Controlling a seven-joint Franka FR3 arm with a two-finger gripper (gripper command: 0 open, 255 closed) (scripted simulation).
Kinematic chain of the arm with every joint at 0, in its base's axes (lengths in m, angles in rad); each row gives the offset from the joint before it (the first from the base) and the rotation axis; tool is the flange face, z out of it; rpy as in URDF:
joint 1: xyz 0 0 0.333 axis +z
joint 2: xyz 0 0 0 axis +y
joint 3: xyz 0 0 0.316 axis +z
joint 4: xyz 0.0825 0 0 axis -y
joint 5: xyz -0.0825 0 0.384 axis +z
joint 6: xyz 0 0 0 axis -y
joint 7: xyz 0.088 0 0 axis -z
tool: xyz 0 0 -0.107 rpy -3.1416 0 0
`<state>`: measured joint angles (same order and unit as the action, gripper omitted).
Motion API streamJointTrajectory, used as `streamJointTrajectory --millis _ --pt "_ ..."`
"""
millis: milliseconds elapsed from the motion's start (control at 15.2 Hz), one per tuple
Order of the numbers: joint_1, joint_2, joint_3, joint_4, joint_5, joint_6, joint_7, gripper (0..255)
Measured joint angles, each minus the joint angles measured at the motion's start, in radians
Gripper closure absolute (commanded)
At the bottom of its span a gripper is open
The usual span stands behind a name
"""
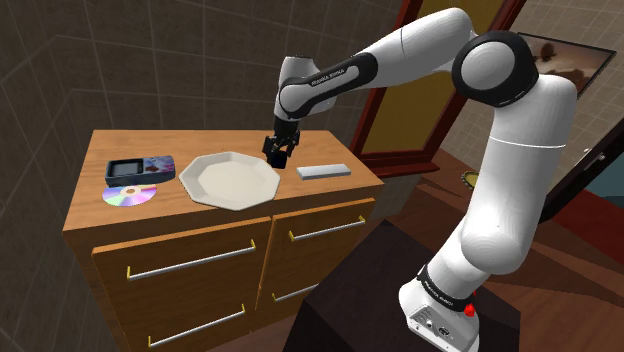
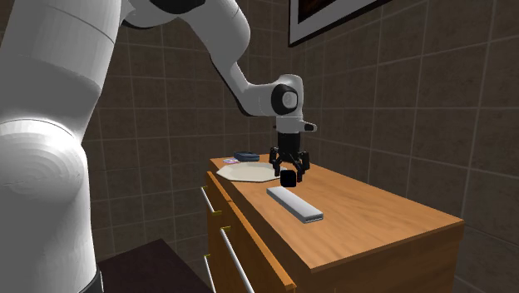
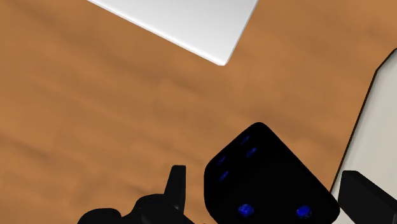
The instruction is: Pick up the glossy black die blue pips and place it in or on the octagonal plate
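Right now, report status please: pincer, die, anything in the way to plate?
Pincer open over black die, die resting on dresser top. Octagonal plate close beside, bare. Nothing between them.

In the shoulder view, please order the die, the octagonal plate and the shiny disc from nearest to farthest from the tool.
1. black die: just below the tool's open fingers.
2. octagonal plate: just beside the tool, toward the view's left.
3. shiny disc: far left, beyond the plate.

on dresser [image 1: 352,186] | plate [image 1: 228,180] between disc [image 1: 130,195] and slab [image 1: 323,171] | console [image 1: 140,167] beside disc
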<state>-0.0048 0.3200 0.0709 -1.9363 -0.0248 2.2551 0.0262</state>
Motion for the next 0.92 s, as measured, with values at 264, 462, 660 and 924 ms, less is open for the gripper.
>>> streamJointTrajectory --millis 264,462,660,924 --pt "0.0 0.001 0.0 0.0 0.0 0.001 0.0 255" --pt "0.0 -0.002 0.0 0.0 0.0 0.001 0.0 255" --pt "0.0 -0.002 0.0 0.0 0.0 0.001 0.0 255" --pt "0.0 -0.002 0.0 0.0 0.0 0.001 0.0 255"
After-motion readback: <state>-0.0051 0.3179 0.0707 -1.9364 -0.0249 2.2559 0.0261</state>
